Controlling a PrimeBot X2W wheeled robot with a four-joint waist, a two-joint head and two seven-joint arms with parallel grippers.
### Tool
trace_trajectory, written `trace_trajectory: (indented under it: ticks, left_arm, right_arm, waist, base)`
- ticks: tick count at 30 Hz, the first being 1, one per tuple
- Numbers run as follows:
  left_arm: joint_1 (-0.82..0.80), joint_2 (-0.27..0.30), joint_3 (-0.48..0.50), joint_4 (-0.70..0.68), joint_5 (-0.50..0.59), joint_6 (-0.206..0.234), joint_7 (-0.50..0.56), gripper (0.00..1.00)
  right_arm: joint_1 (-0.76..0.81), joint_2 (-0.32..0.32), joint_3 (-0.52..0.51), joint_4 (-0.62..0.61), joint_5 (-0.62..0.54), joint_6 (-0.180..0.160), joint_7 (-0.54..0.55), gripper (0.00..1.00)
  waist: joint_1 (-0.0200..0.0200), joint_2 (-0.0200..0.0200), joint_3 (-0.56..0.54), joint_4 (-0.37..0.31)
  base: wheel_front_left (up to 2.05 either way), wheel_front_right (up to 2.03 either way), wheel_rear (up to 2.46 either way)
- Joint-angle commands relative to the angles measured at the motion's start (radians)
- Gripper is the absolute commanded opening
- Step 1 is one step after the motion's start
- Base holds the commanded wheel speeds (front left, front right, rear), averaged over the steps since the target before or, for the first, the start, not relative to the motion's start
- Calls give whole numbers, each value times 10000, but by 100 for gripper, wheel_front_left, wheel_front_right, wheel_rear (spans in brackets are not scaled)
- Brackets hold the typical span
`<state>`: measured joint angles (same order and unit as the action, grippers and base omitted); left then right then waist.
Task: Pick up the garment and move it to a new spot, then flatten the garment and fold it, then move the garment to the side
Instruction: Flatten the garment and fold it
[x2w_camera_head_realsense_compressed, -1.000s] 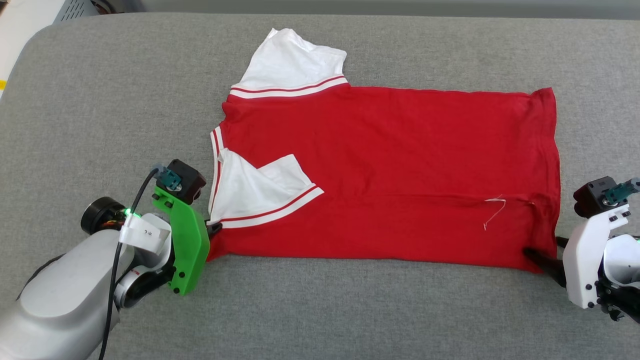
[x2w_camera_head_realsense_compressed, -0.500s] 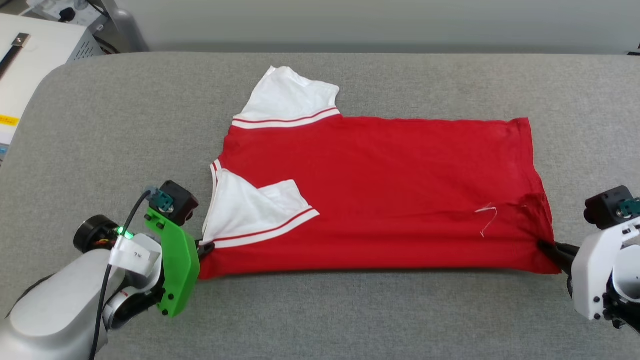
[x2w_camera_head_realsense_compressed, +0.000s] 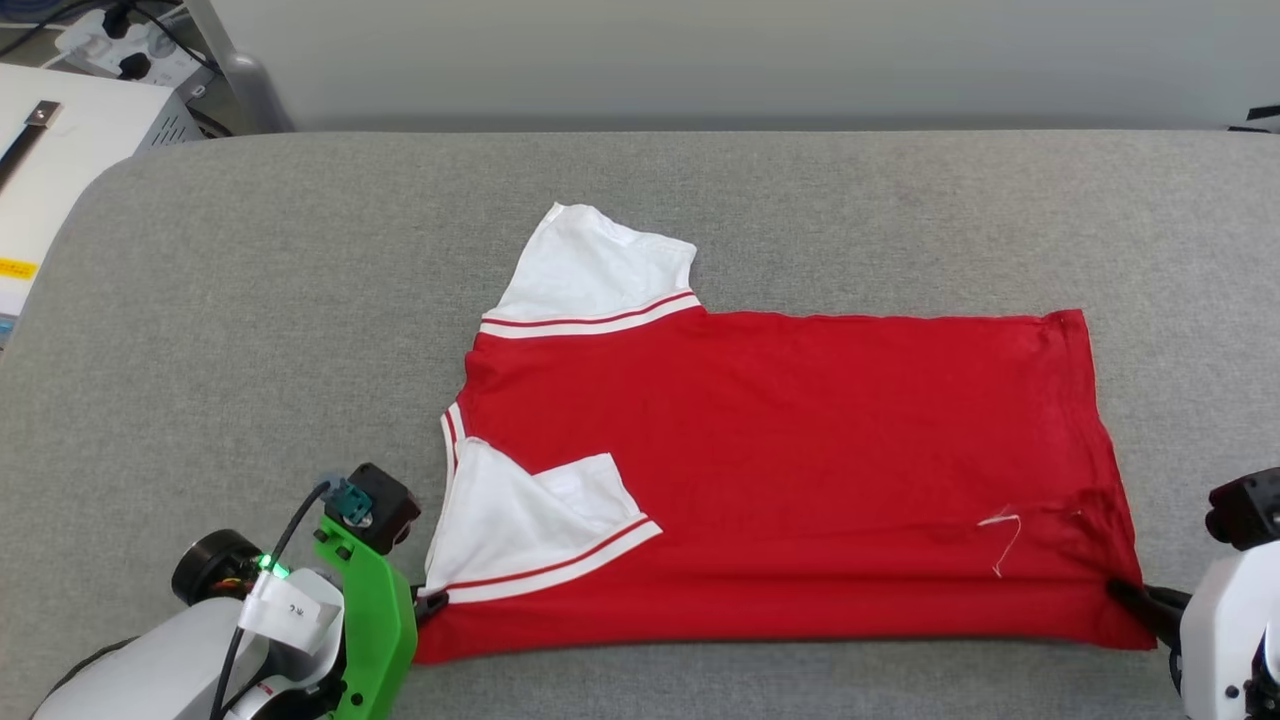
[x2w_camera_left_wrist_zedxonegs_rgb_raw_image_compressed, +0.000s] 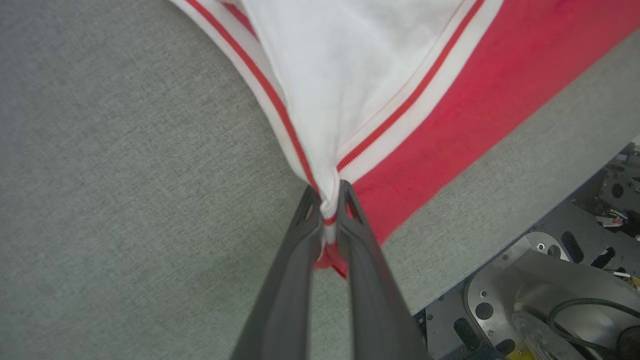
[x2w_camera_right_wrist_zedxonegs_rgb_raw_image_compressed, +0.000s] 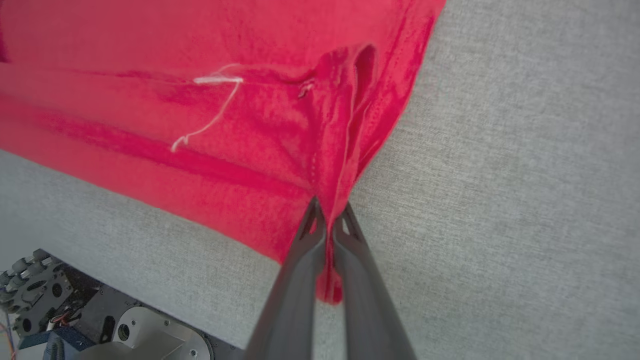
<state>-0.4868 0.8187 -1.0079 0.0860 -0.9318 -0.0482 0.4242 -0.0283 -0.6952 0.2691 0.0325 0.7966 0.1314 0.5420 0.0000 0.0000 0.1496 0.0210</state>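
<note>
The garment is a red T-shirt with white striped sleeves, lying flat and sideways on the grey padded table, collar end to the left. One white sleeve is folded onto the red body near the front left. My left gripper is shut on the garment's near left corner; the left wrist view has its fingers pinching white and red cloth. My right gripper is shut on the near hem corner; in the right wrist view red cloth bunches between its fingers. A loose white thread lies near the hem.
The table's front edge runs just below the garment, with the robot's base beneath it. A white cabinet with cables stands at the far left. Bare grey padding stretches behind and to the left of the garment.
The right gripper has gone from open to shut on the hem corner. The head camera has tilted, so the whole picture has shifted downward. The near edge of the garment now looks pulled straighter.
</note>
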Motion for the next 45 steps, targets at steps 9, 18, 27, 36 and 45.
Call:
trace_trajectory:
  ticks: [9,18,27,36,45]
  left_arm:
    - [255,-324,-30,866,-108,142,-305,47]
    - [-246,359,744,163,278,552,-1330,100]
    - [-2112,125,1433,263,1100,495,-2004,100]
    - [-4389,-706,1690,1754,610,-267,-705,100]
    - [-6996,-1200,1509,3135,-516,-716,2545,100]
  right_arm:
    - [36,732,-82,1047,-436,-7,-105,24]
    - [137,1124,-884,172,-1634,-7,-2642,100]
    - [-442,2817,-2321,-1199,-3779,-7,-5061,100]
    - [-877,3917,-2286,-2212,-4511,-7,-6005,100]
    - [-1713,3991,-1693,-2217,-4635,-7,-6244,100]
  waist:
    - [0,0,351,-48]
    - [0,0,-235,6]
    - [0,0,360,-468]
    - [0,0,1796,-1255]
    - [0,0,3400,-1943]
  base:
    - [0,0,0]
    - [0,0,0]
    - [0,0,0]
    - [0,0,0]
    - [0,0,0]
